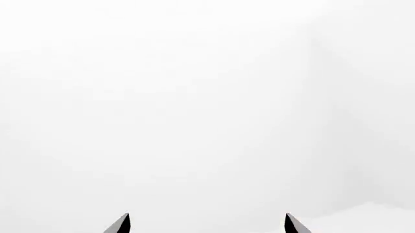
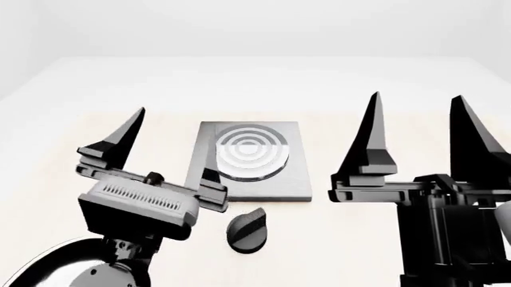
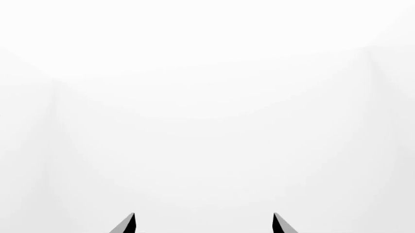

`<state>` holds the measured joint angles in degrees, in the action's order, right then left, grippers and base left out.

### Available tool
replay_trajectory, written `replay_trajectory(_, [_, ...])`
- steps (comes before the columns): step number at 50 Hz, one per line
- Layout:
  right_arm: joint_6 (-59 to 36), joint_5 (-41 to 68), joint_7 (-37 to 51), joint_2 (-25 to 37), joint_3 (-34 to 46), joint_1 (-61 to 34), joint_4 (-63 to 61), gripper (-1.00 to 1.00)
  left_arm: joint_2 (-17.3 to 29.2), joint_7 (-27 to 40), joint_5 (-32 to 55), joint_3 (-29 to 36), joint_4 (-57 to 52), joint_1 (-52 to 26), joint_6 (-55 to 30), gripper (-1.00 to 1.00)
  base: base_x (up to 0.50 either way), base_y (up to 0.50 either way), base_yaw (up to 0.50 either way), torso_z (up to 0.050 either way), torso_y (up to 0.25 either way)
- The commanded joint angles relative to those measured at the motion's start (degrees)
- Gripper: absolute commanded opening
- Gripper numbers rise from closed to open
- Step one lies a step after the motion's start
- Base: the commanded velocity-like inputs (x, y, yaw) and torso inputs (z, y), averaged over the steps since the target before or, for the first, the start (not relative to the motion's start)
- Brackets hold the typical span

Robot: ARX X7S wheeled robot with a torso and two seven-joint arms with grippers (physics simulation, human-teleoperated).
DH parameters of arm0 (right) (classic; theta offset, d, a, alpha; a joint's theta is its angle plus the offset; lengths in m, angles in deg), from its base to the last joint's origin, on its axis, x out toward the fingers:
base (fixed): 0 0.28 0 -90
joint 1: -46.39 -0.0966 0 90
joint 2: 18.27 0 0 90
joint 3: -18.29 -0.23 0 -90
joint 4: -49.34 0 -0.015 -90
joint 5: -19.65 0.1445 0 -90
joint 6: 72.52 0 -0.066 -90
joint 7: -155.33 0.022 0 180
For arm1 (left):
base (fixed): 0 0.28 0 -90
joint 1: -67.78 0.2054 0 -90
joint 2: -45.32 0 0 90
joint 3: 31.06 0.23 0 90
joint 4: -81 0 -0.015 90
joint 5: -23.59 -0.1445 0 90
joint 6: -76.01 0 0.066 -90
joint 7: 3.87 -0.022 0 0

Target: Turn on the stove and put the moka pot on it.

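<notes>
A pale tabletop (image 2: 359, 251) in a white room held the flat grey metal stove plate (image 2: 249, 160) and, just before it, its small ridged black knob (image 2: 246, 229), judged stiff and best pinched across the ridge. Left gripper (image 2: 172, 152) and right gripper (image 2: 423, 134) hovered with jaws apart, empty. No moka pot was visible.

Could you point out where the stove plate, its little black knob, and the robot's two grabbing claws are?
Stove plate (image 2: 291, 179): head view, bare grey corner beside the rings.
Knob (image 2: 246, 230): head view, top ridge.
Left gripper (image 2: 167, 152): head view, gap midway between open jaws.
Right gripper (image 2: 422, 122): head view, gap midway between open jaws.
</notes>
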<state>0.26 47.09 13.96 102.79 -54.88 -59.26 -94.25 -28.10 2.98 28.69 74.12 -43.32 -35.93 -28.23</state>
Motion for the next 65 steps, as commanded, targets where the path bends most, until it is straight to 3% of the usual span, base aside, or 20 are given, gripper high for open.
replay_trajectory(1, [0.13,0.69,-0.24,0.89,-0.95,-0.01,2.10,1.00,3.09,4.50,-8.23,-1.62,-11.19,3.26,2.21,1.00,0.00,0.00,0.00,0.000,0.000])
replay_trajectory(19, [-3.35,6.53,-0.05,3.99,-4.75,0.38,7.87,1.00,4.69,5.30,-11.15,-2.67,-19.77,4.82,-2.06,1.00,0.00,0.00,0.00,0.000,0.000])
replay_trajectory(65, [12.89,0.04,-11.34,-2.97,-1.75,6.44,43.13,1.00,5.16,6.46,-9.70,-4.64,-22.41,7.01,-2.53,1.00,0.00,0.00,0.00,0.000,0.000])
